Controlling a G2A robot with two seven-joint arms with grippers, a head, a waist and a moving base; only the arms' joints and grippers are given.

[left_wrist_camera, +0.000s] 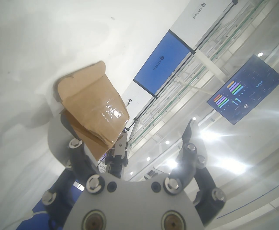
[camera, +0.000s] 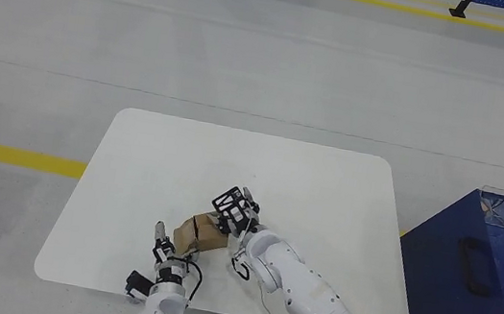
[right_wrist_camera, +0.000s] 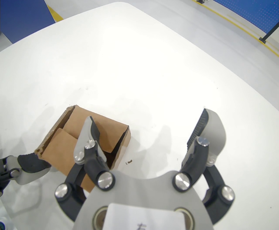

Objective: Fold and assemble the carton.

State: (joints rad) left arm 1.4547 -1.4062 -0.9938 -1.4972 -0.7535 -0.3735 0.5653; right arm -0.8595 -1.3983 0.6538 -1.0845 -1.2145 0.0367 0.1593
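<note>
A small brown carton (camera: 197, 234) stands on the white table (camera: 324, 196) near its front edge, its top open and a flap folded inside (right_wrist_camera: 58, 143). My right gripper (right_wrist_camera: 148, 122) is open just above it, with one finger (right_wrist_camera: 89, 130) over the carton's opening and the other out over bare table. My left gripper (camera: 161, 238) is open at the carton's near-left side. One of its padded fingers (right_wrist_camera: 30, 166) touches the carton's corner. In the left wrist view the carton (left_wrist_camera: 91, 106) leans against that finger, and the other finger (left_wrist_camera: 189, 132) stands free.
A blue cabinet (camera: 478, 276) stands off the table's right edge, and a yellow floor line (camera: 10, 155) runs to the left. Bare table lies behind and to the right of the carton. A small dark scrap (right_wrist_camera: 129, 161) lies beside the carton.
</note>
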